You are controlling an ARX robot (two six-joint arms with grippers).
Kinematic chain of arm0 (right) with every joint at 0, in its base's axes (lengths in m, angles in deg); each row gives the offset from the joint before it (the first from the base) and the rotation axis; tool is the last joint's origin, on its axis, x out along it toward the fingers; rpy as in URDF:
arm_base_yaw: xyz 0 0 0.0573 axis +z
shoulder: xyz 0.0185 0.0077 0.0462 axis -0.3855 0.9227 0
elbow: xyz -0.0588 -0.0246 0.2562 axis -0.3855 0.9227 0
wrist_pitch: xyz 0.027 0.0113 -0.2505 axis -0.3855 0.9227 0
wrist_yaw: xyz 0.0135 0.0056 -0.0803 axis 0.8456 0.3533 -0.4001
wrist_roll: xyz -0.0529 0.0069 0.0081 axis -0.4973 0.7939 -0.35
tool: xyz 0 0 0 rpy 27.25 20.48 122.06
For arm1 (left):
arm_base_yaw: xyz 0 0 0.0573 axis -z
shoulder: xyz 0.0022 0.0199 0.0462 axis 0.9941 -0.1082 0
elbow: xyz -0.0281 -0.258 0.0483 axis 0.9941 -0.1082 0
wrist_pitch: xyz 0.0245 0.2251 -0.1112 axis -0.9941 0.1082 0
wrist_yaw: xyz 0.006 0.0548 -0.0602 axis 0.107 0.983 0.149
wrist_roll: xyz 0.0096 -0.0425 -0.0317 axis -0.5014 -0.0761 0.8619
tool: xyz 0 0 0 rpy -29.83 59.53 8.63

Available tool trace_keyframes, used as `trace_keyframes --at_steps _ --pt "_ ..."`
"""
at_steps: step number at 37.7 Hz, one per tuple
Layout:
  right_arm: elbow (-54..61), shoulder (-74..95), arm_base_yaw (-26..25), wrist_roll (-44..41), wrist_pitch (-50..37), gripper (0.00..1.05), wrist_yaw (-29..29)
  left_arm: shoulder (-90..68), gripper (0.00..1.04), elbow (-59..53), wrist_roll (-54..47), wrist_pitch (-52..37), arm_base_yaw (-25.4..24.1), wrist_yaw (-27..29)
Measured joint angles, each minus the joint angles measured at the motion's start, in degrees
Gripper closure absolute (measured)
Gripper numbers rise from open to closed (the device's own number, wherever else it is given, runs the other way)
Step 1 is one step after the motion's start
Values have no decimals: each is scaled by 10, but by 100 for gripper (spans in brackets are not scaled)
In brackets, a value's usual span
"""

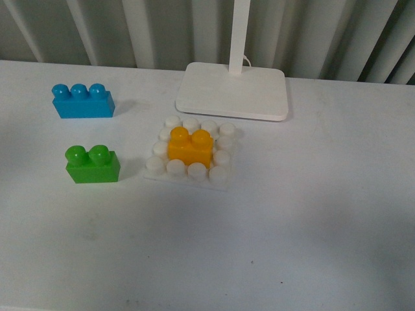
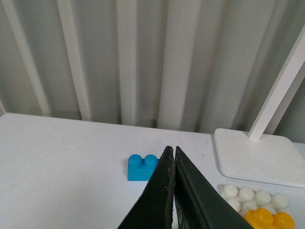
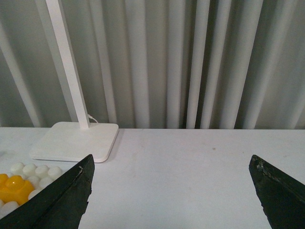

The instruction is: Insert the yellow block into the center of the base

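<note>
The yellow block [image 1: 190, 147] sits on the middle studs of the white base [image 1: 189, 173], with white studs showing all round it. Neither arm shows in the front view. In the left wrist view my left gripper [image 2: 172, 153] is shut and empty, raised above the table; the yellow block [image 2: 269, 218] and the base [image 2: 237, 193] lie to one side of it. In the right wrist view my right gripper [image 3: 171, 162] is wide open and empty over bare table, with the yellow block [image 3: 14, 188] on the base [image 3: 40, 171] at the picture's edge.
A green two-stud brick [image 1: 92, 164] and a blue three-stud brick [image 1: 83, 101] lie left of the base. The white lamp stand [image 1: 233, 90] with its pole stands just behind the base. Grey curtain folds close the back of the white table.
</note>
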State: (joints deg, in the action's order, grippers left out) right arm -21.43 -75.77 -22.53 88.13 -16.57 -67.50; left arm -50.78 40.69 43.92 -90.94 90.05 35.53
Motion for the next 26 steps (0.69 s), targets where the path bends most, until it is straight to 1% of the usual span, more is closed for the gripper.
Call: trace_keyframes --at_steps 5,7,10,12,14,17,26 --pt "0 0 0 0 0 9 0 66 101 -38 -3 28 -15 -18" --pt "0 0 0 0 0 9 0 94 101 -51 -4 44 -42 -54" --pt "0 0 0 0 0 9 0 135 101 -66 -4 70 -61 -57" --pt "0 0 0 0 0 9 0 154 101 -72 -4 81 -61 -60" --pt "0 0 0 0 0 9 0 156 101 -86 -4 61 -61 -62" --pt "0 0 0 0 0 9 0 168 101 -100 -4 67 -61 -62" --pt "0 0 0 0 0 9 0 285 101 -107 -4 172 -61 -62"
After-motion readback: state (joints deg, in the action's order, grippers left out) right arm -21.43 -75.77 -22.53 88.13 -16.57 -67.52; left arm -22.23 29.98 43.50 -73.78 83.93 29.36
